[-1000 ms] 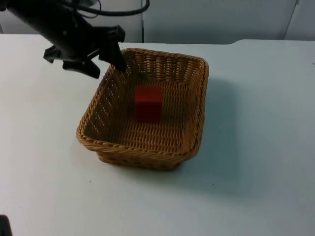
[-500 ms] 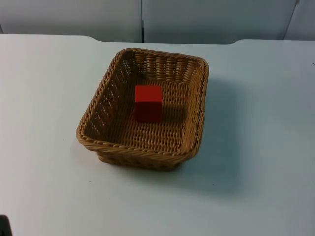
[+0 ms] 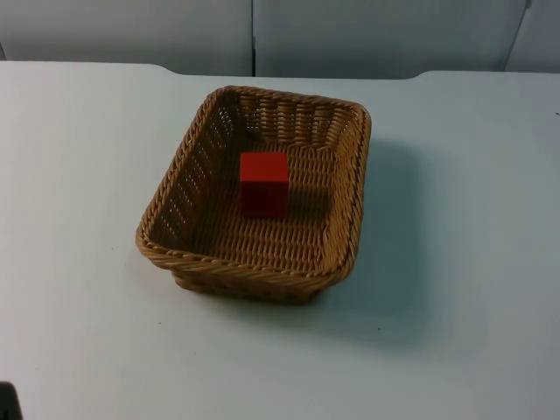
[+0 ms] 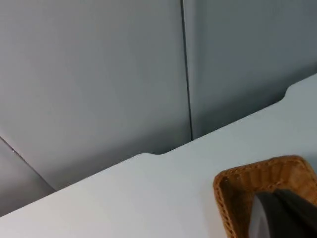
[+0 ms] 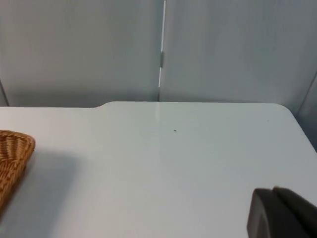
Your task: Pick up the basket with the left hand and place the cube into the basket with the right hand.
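A woven wicker basket (image 3: 354,188) rests on the white table in the middle of the top view, with nothing holding it. A red cube (image 3: 263,182) sits on the basket's floor, a little toward its far side. My left gripper is shut and empty, drawn back from the basket; its black fingertip (image 4: 285,215) stands in front of a basket corner (image 4: 245,181) in the left wrist view. My right gripper is shut, empty and waits further off; the right wrist view has its fingertip (image 5: 282,213) and one basket corner (image 5: 12,153).
The white table (image 3: 455,332) spreads wide on all sides of the basket. It ends at the grey partition wall (image 3: 367,35) behind. A small dark object (image 3: 7,402) sits at the near left corner of the top view.
The left arm, which stood with fingers apart at the basket's far left rim, has drawn back out of the top view and shut. Basket and cube have not moved.
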Tool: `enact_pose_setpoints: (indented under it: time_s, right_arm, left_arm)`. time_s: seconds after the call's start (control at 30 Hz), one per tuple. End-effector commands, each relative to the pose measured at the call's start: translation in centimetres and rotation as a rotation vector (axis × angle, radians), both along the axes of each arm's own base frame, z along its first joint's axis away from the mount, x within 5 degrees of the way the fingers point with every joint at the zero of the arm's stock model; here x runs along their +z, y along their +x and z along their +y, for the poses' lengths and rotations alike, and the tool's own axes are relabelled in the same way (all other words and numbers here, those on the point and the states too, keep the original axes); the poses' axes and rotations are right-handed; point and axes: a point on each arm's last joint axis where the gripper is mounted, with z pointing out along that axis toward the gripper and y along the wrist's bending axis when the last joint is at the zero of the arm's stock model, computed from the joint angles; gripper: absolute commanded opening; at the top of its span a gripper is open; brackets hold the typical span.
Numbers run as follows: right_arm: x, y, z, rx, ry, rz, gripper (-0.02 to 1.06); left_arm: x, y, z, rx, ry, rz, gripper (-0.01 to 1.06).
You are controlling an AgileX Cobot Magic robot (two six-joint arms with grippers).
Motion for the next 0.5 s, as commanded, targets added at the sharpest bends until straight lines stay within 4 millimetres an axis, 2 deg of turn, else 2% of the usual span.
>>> enact_pose_setpoints:
  time_s: [0.0, 0.07, 0.1, 0.13, 0.17, 0.2, 0.23, 0.27, 0.3, 0.33, 0.43, 0.47]
  right_arm:
    - [-0.2, -0.1, 0.1, 0.024, 0.002, 0.009, 0.01]
    - [-0.2, -0.1, 0.2, 0.026, 0.039, 0.008, 0.01]
    - [-0.3, -0.1, 0.0, -0.021, 0.102, 0.011, 0.01]
    - [-0.3, -0.2, -0.1, -0.041, 0.118, 0.013, 0.01]
    - [-0.3, -0.2, -0.1, -0.041, 0.118, 0.013, 0.01]
    - [-0.4, -0.4, -0.5, -0.089, 0.126, 0.023, 0.01]
    - [-0.5, -0.7, -0.8, -0.118, 0.100, 0.022, 0.00]
    - [-0.5, -1.1, -1.0, -0.140, 0.080, 0.018, 0.00]
    - [-0.4, -1.6, -1.3, -0.164, 0.073, 0.002, 0.00]
    - [-0.4, -1.6, -1.3, -0.164, 0.073, 0.002, 0.00]
    - [-0.4, -3.7, -1.6, -0.182, 0.062, -0.051, 0.00]
    - [-0.4, -3.7, -1.6, -0.182, 0.062, -0.051, 0.00]
  left_arm:
    - [0.0, -2.7, 0.6, 0.002, -0.021, 0.007, 0.00]
    - [-1.6, -6.1, 1.9, 0.015, -0.030, 0.015, 0.00]
    - [-2.8, -9.0, 3.3, 0.062, -0.066, -0.022, 0.00]
    - [-3.5, -9.9, 3.7, 0.074, -0.078, -0.032, 0.00]
    - [-3.5, -9.9, 3.7, 0.074, -0.078, -0.032, 0.00]
    - [-6.3, -12.0, 4.7, 0.111, -0.102, -0.036, 0.00]
    - [-7.4, -14.5, 5.7, 0.135, -0.146, -0.085, 0.00]
    - [-9.9, -15.5, 6.3, 0.162, -0.160, -0.070, 0.00]
    - [-11.3, -16.9, 6.9, 0.179, -0.182, -0.081, 0.00]
    - [-11.3, -16.9, 6.9, 0.179, -0.182, -0.081, 0.00]
    - [-15.6, -21.0, 8.6, 0.214, -0.222, -0.102, 0.00]
    - [-15.6, -21.0, 8.6, 0.214, -0.222, -0.102, 0.00]
